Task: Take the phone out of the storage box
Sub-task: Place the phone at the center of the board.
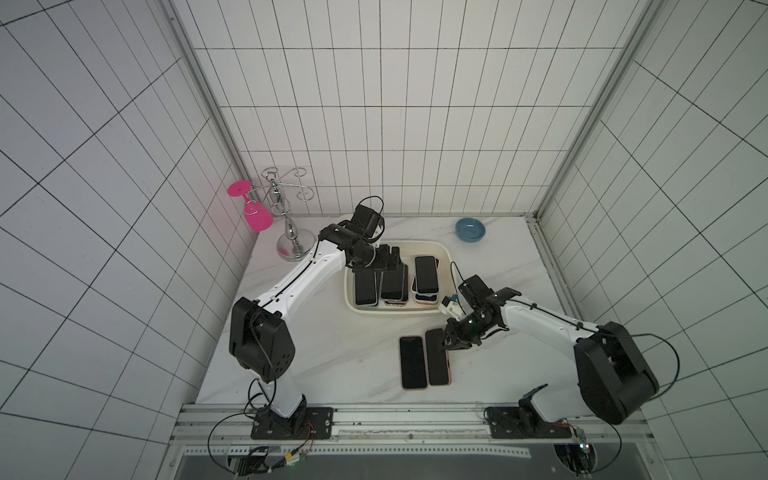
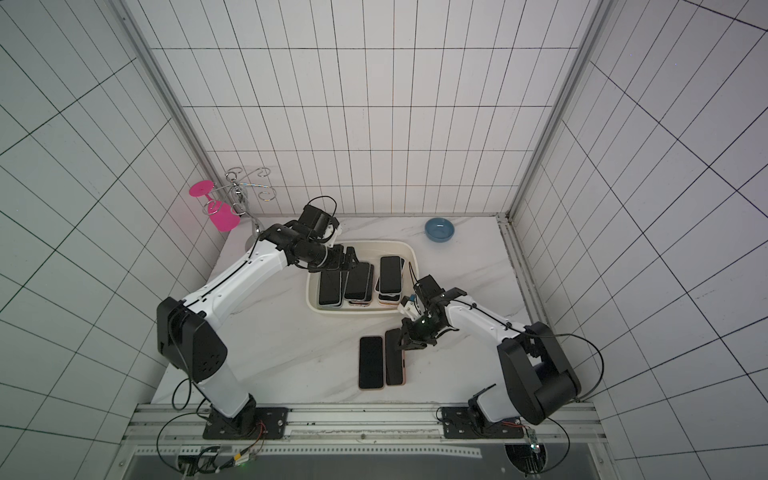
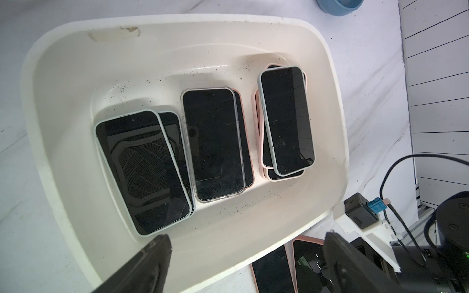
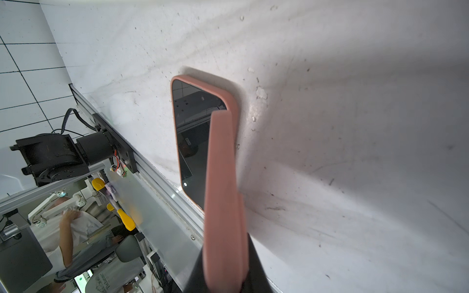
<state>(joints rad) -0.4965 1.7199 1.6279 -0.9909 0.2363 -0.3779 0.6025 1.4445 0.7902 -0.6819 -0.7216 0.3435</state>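
Your right gripper is clamped on a pink-cased phone. It holds the phone edge-on, low over the table, outside the storage box on its near side. You can't tell whether the phone's lower end touches the table. A second phone lies flat just beside it, screen up. Your left gripper hangs over the box's far left part, jaws wide, nothing between them. Inside the box, phones lie screen up in a left stack, a middle stack and a right stack. A blue bowl sits far right on the table, apart from the box.
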